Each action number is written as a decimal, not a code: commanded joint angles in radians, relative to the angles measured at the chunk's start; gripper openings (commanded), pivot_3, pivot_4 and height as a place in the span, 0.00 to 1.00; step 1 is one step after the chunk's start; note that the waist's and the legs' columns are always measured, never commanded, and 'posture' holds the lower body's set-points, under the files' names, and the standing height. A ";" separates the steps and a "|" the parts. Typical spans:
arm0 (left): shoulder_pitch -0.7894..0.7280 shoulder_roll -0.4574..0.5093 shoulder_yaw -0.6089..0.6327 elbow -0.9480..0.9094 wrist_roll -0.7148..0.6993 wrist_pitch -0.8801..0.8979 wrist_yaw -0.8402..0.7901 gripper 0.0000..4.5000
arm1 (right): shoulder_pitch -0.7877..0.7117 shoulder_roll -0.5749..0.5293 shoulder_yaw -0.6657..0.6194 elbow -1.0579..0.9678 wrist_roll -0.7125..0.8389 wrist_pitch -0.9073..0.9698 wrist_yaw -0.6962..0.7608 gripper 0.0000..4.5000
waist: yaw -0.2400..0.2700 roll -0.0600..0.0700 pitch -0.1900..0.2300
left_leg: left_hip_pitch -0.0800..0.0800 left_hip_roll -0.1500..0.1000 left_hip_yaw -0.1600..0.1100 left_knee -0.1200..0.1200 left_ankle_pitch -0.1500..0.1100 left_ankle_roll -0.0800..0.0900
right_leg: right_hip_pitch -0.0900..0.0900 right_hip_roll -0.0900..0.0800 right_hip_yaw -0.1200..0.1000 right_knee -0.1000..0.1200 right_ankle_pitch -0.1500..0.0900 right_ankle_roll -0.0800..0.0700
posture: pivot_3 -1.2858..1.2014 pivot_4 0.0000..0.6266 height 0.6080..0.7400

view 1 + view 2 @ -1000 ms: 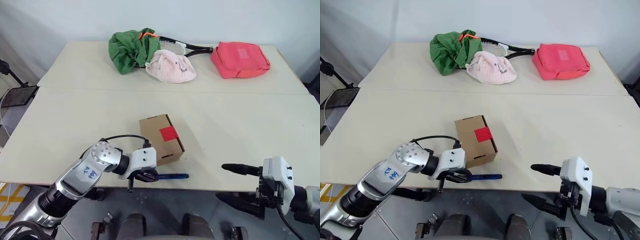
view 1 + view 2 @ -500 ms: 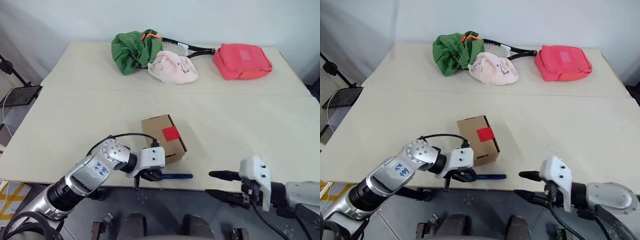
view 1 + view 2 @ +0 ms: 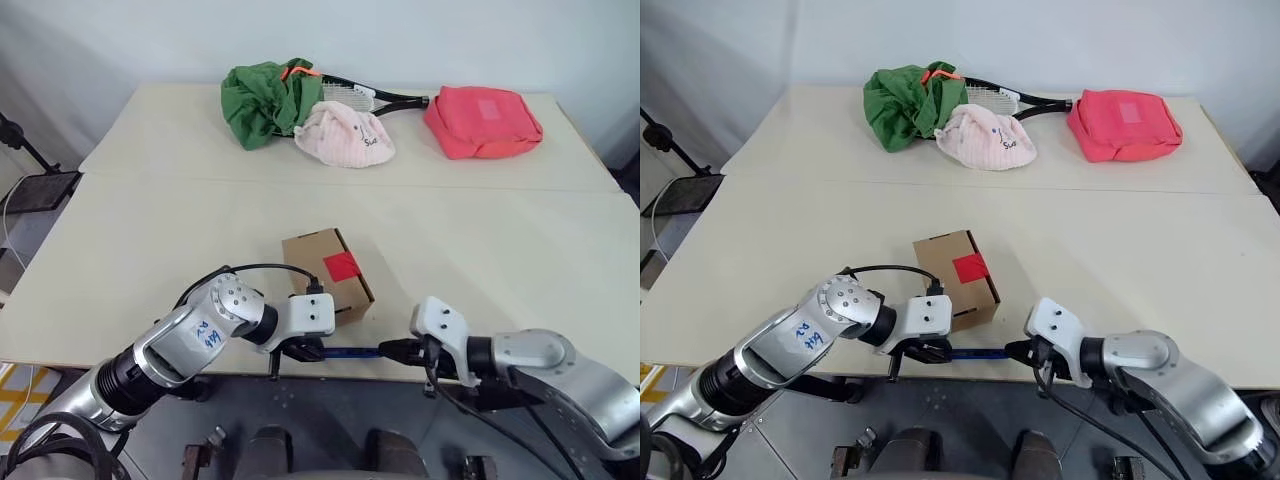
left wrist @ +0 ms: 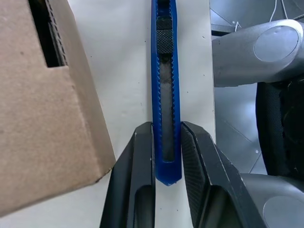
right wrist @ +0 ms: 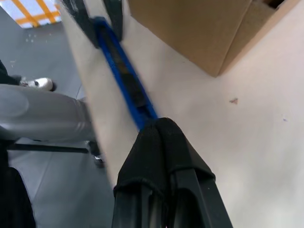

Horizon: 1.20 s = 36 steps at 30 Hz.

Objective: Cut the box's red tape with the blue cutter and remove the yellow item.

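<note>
The brown box (image 3: 322,268) with its red tape (image 3: 341,266) patch on top stands near the table's front edge. Just in front of it, the blue cutter (image 3: 352,353) lies along that edge. My left gripper (image 3: 305,350) is shut on the cutter's left end; in the left wrist view its fingers (image 4: 142,156) clamp the blue body (image 4: 166,95). My right gripper (image 3: 386,350) is shut at the cutter's right end, where the blue cutter (image 5: 124,83) runs up to the closed fingertips (image 5: 159,130). The yellow item is hidden.
At the back of the table (image 3: 150,230) lie a green cloth bundle (image 3: 262,100), a black-framed racket (image 3: 388,97), a pink cap (image 3: 345,135) and a pink-red pouch (image 3: 480,120). The cutter sits right at the table's front edge (image 3: 450,375).
My right gripper came in from the right, moved left to the cutter's free end and went from open to shut. The left gripper kept its hold in place.
</note>
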 commanded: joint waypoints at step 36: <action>0.054 0.039 0.059 -0.046 -0.034 -0.181 -0.030 0.10 | 0.026 0.112 -0.228 -0.096 0.223 0.121 0.080 0.04 | -0.003 0.000 -0.002 | -0.001 0.000 0.000 0.000 0.000 0.000 | -0.001 0.000 0.000 -0.001 0.000 0.000 | 0.52 0.24 1.00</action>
